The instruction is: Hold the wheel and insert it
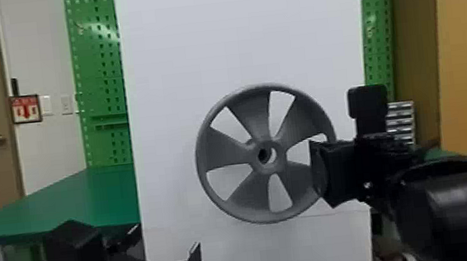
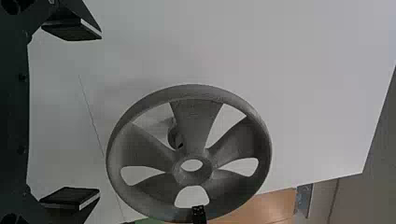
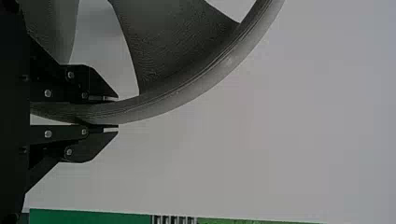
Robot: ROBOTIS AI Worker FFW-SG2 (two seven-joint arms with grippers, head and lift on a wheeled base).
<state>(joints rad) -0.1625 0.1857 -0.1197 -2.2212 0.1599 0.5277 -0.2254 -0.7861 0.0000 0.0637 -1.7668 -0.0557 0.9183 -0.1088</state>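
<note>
Wheel (image 1: 255, 125), pinched at its rim (image 3: 163, 105) by the right gripper (image 3: 117, 112), is held upright, its hub (image 1: 270, 168) to that gripper's left and in front of a grey stub (image 2: 173, 136), presumably the target, while the left gripper (image 2: 100, 114), lower, is noted empty and widely spread.

Wheel (image 1: 269, 168) in front of a panel (image 1: 235, 36), table (image 1: 70, 203) to the panel's left, drawers (image 1: 402, 123) to its right

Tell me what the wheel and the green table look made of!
The wheel looks like dull grey plastic, maybe 3D-printed, because fine lines run across its spokes. The green tabletop looks smooth with little shine; it could be a rubbery mat or painted board.
</note>
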